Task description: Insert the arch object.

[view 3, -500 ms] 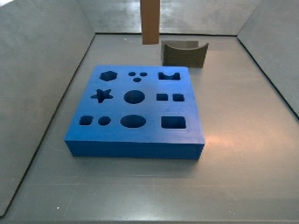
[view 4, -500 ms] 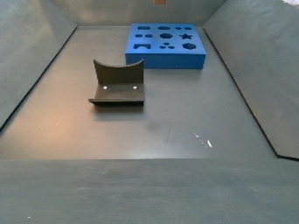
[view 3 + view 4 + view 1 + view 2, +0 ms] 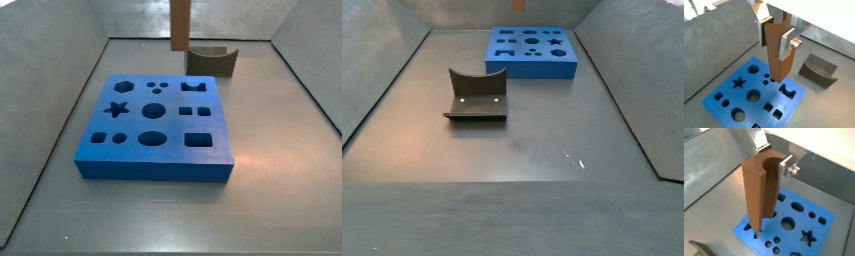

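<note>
My gripper [image 3: 774, 40] is shut on the top of the arch object [image 3: 777, 55], a tall tan-brown bar with a curved notch at its upper end, held upright. Both show in the wrist views, the gripper [image 3: 773, 158] and the arch object [image 3: 759, 193]. In a side view only the bar's lower part [image 3: 179, 25] shows, hanging above the far edge of the blue board [image 3: 154, 165]; the gripper is out of frame there. The board [image 3: 714, 97] has several shaped holes, among them an arch-shaped slot [image 3: 195, 87] near its far edge.
A squat dark grey-olive block with a scooped top [image 3: 210, 60] stands on the floor behind the board, and also shows in a side view [image 3: 476, 95] and a wrist view [image 3: 819, 72]. Grey walls enclose the floor on all sides.
The arch object has shifted slightly to the right in the side view, still held above the board's far edge. Nothing else has moved.
</note>
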Motion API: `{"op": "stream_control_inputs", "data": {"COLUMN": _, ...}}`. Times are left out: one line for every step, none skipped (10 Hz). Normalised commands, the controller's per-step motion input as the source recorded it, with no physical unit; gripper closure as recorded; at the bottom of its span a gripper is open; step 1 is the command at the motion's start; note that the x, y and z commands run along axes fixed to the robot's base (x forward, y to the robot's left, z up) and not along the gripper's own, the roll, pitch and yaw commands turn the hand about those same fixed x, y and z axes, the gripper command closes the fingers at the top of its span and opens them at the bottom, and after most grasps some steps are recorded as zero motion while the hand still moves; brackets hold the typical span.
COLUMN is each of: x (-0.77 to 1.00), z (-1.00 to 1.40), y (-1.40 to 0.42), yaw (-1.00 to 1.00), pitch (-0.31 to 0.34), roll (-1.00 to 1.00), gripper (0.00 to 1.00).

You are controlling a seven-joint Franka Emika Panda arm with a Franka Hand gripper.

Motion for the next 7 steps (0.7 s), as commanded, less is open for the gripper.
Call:
{"op": "stream_control_inputs", "data": {"x": 0.15, "z": -0.4, "y": 0.25, "yaw": -0.65, "pitch": 0.311, "roll": -0.04, "gripper": 1.0}}
{"op": "stream_control_inputs", "data": {"x": 0.1, "z": -0.41, "y": 0.24, "yaw": -0.68, "pitch": 0.321, "roll": -0.04, "gripper": 1.0}}
{"op": "stream_control_inputs", "data": {"x": 0.07, "z": -0.41, "y": 0.22, "yaw": -0.7, "pitch": 0.324, "roll": -0.05, "gripper": 1.0}}
{"op": "stream_control_inputs", "data": {"x": 0.0, "z": -0.38, "y": 0.14, "yaw": -0.77, "pitch": 0.309, "roll": -0.06, "gripper": 1.0}}
{"op": "stream_control_inputs", "data": {"x": 0.06, "z": -0.13, "y": 0.0, "yaw": -0.85, "pitch": 0.176, "roll": -0.13, "gripper": 1.0}}
{"op": "stream_control_inputs", "data": {"x": 0.15, "z": 0.0, "y": 0.0, "yaw": -0.89, "pitch": 0.071, "roll": -0.17, "gripper": 1.0}}
{"op": "stream_control_inputs", "data": {"x": 0.17, "z": 0.0, "y": 0.0, "yaw": -0.9, "pitch": 0.036, "roll": -0.18, "gripper": 1.0}}
